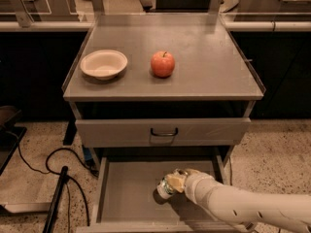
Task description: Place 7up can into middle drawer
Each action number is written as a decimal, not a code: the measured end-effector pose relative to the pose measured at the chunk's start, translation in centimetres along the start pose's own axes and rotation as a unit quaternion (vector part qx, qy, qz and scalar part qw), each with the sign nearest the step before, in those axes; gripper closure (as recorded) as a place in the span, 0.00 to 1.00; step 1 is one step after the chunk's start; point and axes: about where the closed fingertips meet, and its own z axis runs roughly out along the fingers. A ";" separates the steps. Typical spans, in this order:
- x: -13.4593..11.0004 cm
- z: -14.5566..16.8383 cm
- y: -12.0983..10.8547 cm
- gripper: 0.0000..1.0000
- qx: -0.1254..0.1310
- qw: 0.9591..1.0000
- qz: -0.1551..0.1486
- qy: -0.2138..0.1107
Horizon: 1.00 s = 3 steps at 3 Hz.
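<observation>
Camera view looks down on a grey cart whose middle drawer (pixel 127 194) stands pulled open, its flat floor bare on the left. A white arm (pixel 233 205) reaches in from the lower right, and the pincer (pixel 178 179) is clamped on the 7up can (pixel 166 187). The can hangs tilted, one end pointing left, low over the right-centre of the drawer floor with a dark shadow just under it; whether it touches the floor I cannot tell. To place it well, I judge the can should be lowered until it rests on the floor, apart from the side walls, before the grip lets go, since a tilted can set loose may roll. The withdrawal should then rise back to the right, staying off the closed drawer (pixel 116 132) with the black handle just above. On the tabletop (pixel 214 57) a red apple (pixel 163 64) and a white bowl (pixel 103 64) stand apart, out of the way
</observation>
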 end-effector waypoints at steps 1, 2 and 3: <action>1.0 1.2 -1.2 1.00 0.000 1.000 0.021 -0.007; 2.3 2.7 -2.1 1.00 0.002 0.999 0.034 -0.006; 3.7 4.2 -2.9 1.00 0.002 0.999 0.043 -0.001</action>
